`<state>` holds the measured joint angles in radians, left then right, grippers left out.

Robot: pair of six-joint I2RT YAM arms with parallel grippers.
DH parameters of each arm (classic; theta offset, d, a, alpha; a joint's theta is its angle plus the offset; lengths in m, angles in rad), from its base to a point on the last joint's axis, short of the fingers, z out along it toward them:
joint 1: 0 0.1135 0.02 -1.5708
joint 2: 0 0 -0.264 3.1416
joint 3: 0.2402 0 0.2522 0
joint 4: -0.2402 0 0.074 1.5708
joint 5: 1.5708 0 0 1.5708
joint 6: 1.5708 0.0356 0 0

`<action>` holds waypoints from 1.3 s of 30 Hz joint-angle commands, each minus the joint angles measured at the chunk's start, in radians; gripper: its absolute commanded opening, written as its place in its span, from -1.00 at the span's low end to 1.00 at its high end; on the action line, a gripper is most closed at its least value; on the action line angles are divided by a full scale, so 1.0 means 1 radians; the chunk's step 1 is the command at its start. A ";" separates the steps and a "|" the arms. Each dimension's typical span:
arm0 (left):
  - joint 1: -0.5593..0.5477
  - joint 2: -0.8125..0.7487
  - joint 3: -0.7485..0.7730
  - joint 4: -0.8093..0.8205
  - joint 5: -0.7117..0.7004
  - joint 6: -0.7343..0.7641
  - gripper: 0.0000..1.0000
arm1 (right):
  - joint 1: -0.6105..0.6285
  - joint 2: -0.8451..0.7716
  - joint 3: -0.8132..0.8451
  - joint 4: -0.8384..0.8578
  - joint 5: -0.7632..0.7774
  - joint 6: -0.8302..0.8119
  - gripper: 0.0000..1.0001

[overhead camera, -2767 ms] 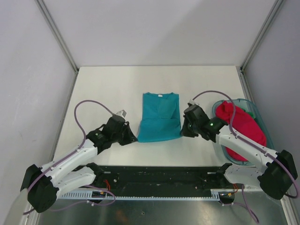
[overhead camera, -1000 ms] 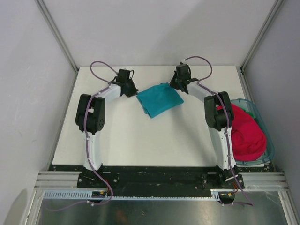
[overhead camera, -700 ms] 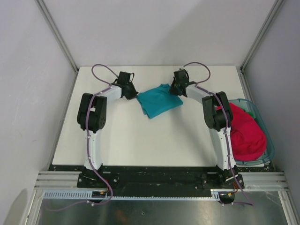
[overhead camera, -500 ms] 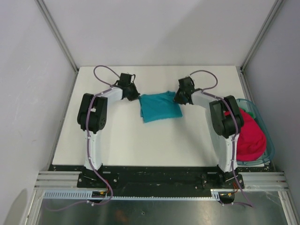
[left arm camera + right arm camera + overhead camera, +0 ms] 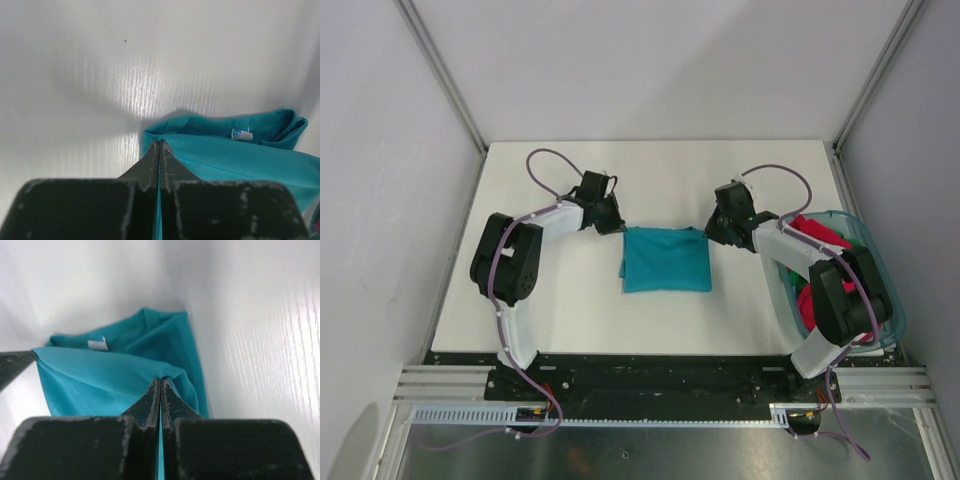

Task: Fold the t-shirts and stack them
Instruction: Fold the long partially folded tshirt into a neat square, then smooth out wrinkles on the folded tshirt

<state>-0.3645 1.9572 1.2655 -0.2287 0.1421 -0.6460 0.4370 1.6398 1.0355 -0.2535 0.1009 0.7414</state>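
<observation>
The white table (image 5: pixel 550 300) carries the teal-blue cloth t-shirt (image 5: pixel 666 260), folded into a rectangle at the centre of the top view; the magenta-red t-shirt (image 5: pixel 812 232) lies in the translucent teal plastic basket (image 5: pixel 876 268) at right. The left gripper (image 5: pixel 616 222) and the right gripper (image 5: pixel 712 230) each clamp an upper corner of the teal-blue cloth t-shirt. The step in hand appears to be setting down a fold; next, release both corners and grasp the teal-blue t-shirt again.

I am finding no readable text. The small white neck tag (image 5: pixel 242 134) on the teal-blue t-shirt (image 5: pixel 235 162) is showing only a bluish mark, too small to read.
</observation>
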 commanded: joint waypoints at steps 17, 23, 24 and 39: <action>0.102 0.090 0.187 0.003 0.042 0.119 -0.55 | -0.076 0.068 0.178 0.139 -0.048 -0.196 0.09; 0.107 -0.039 0.134 -0.004 0.027 0.130 -0.07 | 0.006 0.004 0.143 0.004 -0.014 -0.207 -0.19; 0.106 -0.063 0.118 -0.007 0.027 0.126 -0.06 | 0.018 -0.010 0.129 -0.004 -0.014 -0.207 -0.22; -0.026 -0.341 -0.264 -0.019 0.099 0.000 -0.38 | 0.169 0.020 0.047 0.075 -0.061 -0.212 -0.32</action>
<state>-0.3504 1.6642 1.0412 -0.2493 0.1902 -0.6086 0.5552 1.6287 1.0843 -0.2153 0.0364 0.5438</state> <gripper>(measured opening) 0.314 0.347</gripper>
